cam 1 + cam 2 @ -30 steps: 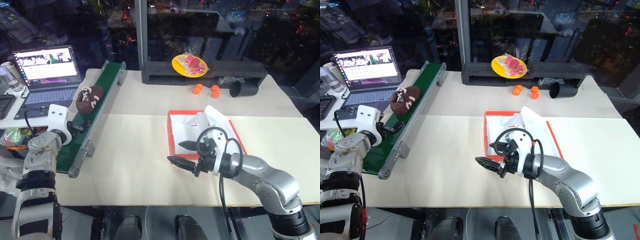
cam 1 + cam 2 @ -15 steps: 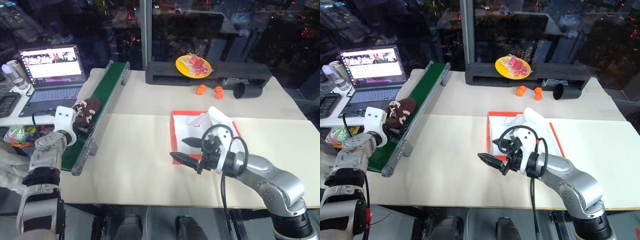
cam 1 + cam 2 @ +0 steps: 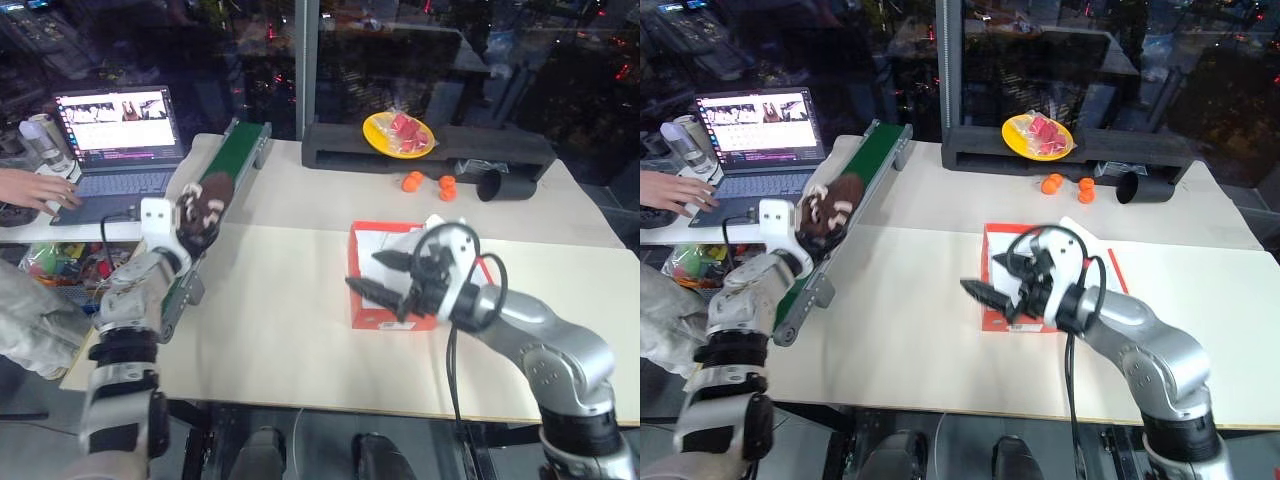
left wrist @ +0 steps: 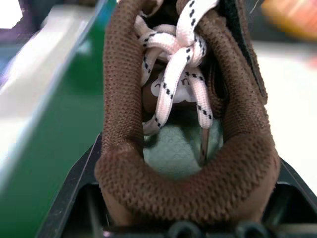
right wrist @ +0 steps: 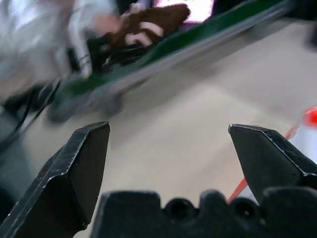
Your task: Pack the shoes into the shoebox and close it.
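One dark brown shoe (image 3: 204,201) with white laces sits about midway along the green conveyor belt (image 3: 238,152). My left gripper (image 3: 183,226) is shut on its heel end. In the left wrist view the shoe's heel collar (image 4: 188,183) presses against both black fingers. The red-orange shoebox (image 3: 353,268) stands open in the middle of the table, white inside, with white paper at its right side. My right gripper (image 3: 364,270) hovers open over the box's near left corner, pointing left, with nothing between its fingers (image 5: 84,163). The shoe (image 5: 151,26) is also in the right wrist view.
A laptop (image 3: 118,128) stands left of the belt, with a person's hand (image 3: 42,187) on its keyboard. At the back are a black riser (image 3: 440,152), a yellow plate (image 3: 398,133), small orange fruits (image 3: 412,181) and a black cup (image 3: 506,184) on its side.
My left gripper has closed on the shoe and carried it right and slightly up. The right gripper has risen toward the box corner. A person's hand has come to the laptop. The camera has shifted.
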Controlling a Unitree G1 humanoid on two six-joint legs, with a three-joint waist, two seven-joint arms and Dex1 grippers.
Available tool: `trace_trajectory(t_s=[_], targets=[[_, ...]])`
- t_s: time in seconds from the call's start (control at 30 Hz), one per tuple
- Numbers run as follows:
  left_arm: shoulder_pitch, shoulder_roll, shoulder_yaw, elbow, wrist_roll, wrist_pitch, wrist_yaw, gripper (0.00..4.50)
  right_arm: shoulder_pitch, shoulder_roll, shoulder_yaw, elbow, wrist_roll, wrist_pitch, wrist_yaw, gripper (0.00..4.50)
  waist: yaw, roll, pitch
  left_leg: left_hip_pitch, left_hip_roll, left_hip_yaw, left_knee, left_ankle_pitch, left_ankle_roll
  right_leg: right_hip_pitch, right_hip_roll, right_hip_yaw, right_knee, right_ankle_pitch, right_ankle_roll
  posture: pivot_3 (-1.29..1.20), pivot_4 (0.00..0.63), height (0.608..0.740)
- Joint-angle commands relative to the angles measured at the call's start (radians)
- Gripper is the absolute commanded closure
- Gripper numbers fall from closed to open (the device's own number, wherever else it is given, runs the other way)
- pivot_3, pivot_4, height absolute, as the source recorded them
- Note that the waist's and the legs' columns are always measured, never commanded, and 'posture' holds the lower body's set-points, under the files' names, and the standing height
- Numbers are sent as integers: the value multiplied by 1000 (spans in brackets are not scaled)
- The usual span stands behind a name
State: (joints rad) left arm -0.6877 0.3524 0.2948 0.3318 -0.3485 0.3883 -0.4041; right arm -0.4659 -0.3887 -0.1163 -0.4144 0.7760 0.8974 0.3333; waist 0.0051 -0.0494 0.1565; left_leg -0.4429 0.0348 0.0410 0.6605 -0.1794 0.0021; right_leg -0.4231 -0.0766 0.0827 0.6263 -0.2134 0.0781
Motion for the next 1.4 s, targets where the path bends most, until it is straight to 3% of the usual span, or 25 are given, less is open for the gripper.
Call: trace_trajectory(t_s=[0.03, 0.1, 0.27, 0.57, 0.97, 1.1, 1.33, 1.37, 1.4], targets=[[-29, -98, -35, -209, -110, 80, 18, 1925, -135, 187, -166, 172, 148, 83, -278, 0, -8, 0, 0, 0, 0, 0, 0, 0, 0, 0, 0, 0, 0, 0, 0, 0, 150, 734], [-14, -166, -105, -279, -131, 126, 13, 1925, -183, 274, -192, 202, 228, 133, -353, 0, -15, 1, -1, 0, 0, -2, -1, 0, 0, 0, 0, 0, 0, 0, 0, 0, 150, 734], [16, -246, -206, -350, -147, 181, -1, 1925, -249, 348, -224, 235, 315, 181, -472, 0, -26, 1, 0, -3, 0, -3, -3, 0, 0, -2, 0, -1, 3, 0, 0, 0, 150, 734], [19, -251, -255, -325, -139, 189, -50, 1925, -295, 340, -282, 221, 437, 154, -603, 0, -34, 2, 0, -2, 0, -5, -2, 0, 0, -1, 1, -4, -1, 0, 0, 0, 150, 734], [18, -258, -288, -341, -136, 176, -88, 1925, -274, 336, -303, 250, 484, 77, -650, 0, -42, 3, 0, -3, 0, -7, -2, 0, 1, -1, 1, -5, -2, -1, 0, 0, 150, 734], [18, -255, -290, -337, -123, 167, -81, 1925, -255, 332, -289, 240, 486, 60, -655, 1040, -44, 3, 1, -3, 0, -7, -2, 0, 1, -1, 1, -5, -2, -1, 0, 0, 150, 734], [22, -242, -306, -334, -101, 151, -82, 1925, -258, 326, -264, 241, 489, 46, -645, 3475, -45, 4, 1, -3, 0, -7, -2, 0, 1, -1, 1, -5, -2, -1, 0, 0, 150, 734], [23, -239, -309, -333, -96, 147, -83, 1925, -258, 324, -255, 239, 483, 48, -639, 3752, -45, 4, 1, -3, 0, -7, -2, 0, 1, -1, 1, -5, -2, -1, 0, 0, 150, 734], [24, -237, -313, -332, -93, 146, -85, 1925, -258, 325, -248, 235, 483, 48, -635, 3752, -45, 4, 1, -3, 0, -7, -2, 0, 1, -1, 1, -5, -2, -1, 0, 0, 150, 734]])
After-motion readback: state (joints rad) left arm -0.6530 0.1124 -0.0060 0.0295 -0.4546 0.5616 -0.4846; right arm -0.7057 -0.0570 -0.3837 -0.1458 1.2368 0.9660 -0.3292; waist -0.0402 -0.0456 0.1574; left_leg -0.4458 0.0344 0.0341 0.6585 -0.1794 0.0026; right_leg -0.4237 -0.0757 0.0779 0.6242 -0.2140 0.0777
